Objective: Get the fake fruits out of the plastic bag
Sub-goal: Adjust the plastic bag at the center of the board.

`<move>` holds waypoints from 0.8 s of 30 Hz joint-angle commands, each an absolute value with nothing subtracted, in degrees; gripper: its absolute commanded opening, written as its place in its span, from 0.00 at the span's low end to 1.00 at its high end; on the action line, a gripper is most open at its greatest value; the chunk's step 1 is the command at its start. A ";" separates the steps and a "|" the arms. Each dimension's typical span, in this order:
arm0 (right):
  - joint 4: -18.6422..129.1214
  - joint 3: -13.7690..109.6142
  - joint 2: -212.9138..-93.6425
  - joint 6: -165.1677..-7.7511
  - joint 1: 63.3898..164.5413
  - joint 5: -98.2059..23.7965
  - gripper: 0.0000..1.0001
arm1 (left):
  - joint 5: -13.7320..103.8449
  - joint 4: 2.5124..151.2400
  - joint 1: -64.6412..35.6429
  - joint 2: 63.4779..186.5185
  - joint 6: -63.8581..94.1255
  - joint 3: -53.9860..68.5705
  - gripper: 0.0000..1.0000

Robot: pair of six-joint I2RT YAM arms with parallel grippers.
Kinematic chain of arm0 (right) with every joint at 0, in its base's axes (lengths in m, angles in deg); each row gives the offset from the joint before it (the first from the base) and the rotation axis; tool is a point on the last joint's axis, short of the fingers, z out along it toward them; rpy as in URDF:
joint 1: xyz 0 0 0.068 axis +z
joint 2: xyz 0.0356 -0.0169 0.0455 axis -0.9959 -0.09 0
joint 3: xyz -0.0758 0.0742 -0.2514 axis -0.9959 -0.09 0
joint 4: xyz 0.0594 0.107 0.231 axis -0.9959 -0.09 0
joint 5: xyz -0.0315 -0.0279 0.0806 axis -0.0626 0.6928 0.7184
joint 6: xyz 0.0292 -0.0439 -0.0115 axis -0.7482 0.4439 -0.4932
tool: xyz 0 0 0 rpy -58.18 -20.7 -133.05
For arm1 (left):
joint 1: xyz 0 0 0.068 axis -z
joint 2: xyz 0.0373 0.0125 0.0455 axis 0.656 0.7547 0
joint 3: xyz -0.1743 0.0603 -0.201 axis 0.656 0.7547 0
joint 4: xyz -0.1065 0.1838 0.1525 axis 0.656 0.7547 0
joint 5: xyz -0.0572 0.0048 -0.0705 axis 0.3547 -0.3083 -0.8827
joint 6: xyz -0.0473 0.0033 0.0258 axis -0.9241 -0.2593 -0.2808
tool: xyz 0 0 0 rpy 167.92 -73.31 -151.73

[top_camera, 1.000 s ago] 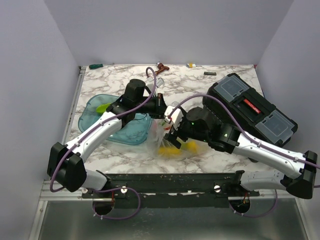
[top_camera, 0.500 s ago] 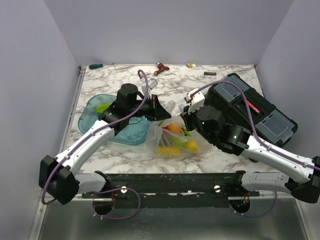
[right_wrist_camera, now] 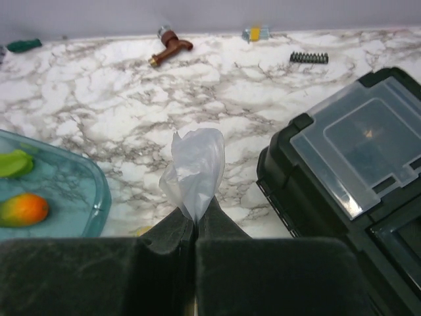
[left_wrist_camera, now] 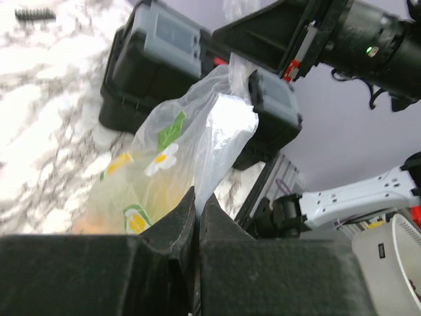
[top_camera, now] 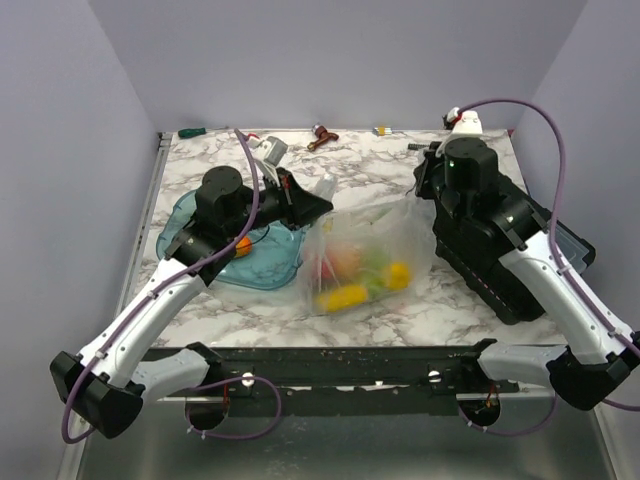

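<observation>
The plastic bag (top_camera: 368, 250) hangs stretched between my two grippers above the table. Inside it lie fake fruits: a long yellow one (top_camera: 343, 297), a round yellow one (top_camera: 398, 273), a reddish one (top_camera: 345, 260) and a green one (top_camera: 376, 262). My left gripper (top_camera: 322, 206) is shut on the bag's left edge, the film (left_wrist_camera: 217, 138) running up from its jaws (left_wrist_camera: 197, 197). My right gripper (top_camera: 424, 192) is shut on the right edge, a tuft of plastic (right_wrist_camera: 195, 164) sticking out above its jaws (right_wrist_camera: 196, 220). An orange fruit (right_wrist_camera: 23, 209) and a green one (right_wrist_camera: 13, 162) lie in the teal tray (top_camera: 265, 268).
A black toolbox (top_camera: 505, 235) sits at the right, under and beside the right arm. Along the back edge lie a green screwdriver (top_camera: 190, 131), a brown tool (top_camera: 322, 134), a small yellow piece (top_camera: 381, 130) and a black spring (right_wrist_camera: 308, 58).
The right gripper has shut on the bag's edge and swung up and back to the right. The left arm rose. The bag is now pulled taut between them.
</observation>
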State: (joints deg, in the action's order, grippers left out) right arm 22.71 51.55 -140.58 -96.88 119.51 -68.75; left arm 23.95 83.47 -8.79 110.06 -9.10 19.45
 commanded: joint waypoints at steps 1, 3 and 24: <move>17.66 60.27 -142.55 -95.40 117.09 -67.89 0.01 | 28.26 86.37 -10.09 113.18 -7.75 8.48 0.00; 16.66 63.17 -143.79 -93.80 116.49 -68.07 0.01 | 30.03 91.76 -11.42 117.22 -9.10 2.32 0.00; 17.14 41.20 -120.58 -97.37 116.30 -46.07 0.05 | 4.29 88.47 -13.17 146.98 -13.60 -18.70 0.00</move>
